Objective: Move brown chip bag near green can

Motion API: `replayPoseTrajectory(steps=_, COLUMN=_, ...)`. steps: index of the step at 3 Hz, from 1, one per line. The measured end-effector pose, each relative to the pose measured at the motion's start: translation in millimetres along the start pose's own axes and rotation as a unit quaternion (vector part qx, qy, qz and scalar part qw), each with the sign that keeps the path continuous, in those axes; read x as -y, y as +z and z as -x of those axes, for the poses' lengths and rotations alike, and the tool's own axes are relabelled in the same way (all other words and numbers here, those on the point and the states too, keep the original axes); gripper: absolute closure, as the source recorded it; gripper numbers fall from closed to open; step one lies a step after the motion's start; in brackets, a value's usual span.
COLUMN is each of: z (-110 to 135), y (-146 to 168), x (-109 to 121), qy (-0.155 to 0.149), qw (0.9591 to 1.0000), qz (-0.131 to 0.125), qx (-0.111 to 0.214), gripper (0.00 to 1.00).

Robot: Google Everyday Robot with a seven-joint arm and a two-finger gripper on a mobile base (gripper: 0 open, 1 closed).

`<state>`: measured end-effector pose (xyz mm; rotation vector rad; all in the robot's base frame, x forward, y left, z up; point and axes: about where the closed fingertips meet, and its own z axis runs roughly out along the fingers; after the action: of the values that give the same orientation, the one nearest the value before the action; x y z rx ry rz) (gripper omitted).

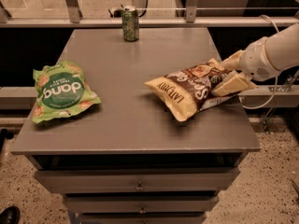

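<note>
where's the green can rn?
In the camera view the green can stands upright midway along the far edge of the table; the gripper is at the right, closing on the end of the brown chip bag.

Crinkly glossy brown chip bag [187,90] on a matt grey table [126,125], smooth cream plastic gripper [219,80] at its right end

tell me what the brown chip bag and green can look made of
Brown chip bag: likely thin plastic film, semi-glossy, crinkled and creased. Green can: probably metal, with a silvery top rim. The gripper is at the bag's right end, jaws closing on it.
</note>
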<state>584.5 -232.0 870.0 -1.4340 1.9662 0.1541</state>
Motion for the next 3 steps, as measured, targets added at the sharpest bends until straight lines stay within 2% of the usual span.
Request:
replayPoseTrajectory(steps=1, z=6.9, y=-7.1, x=30.5, qy=-0.004, qw=0.9994, qz=-0.033, qx=0.004, gripper=0.83)
replayPoseTrajectory(steps=2, z=17.5, y=-29.4, x=70.4, qy=-0.008, qw=0.9962, qz=-0.086, qx=0.006, gripper=1.0)
replayPoseTrajectory(steps=3, z=21.9, y=-37.6, x=80.5, qy=-0.009, qw=0.9948, qz=-0.101, qx=0.009, gripper=1.0)
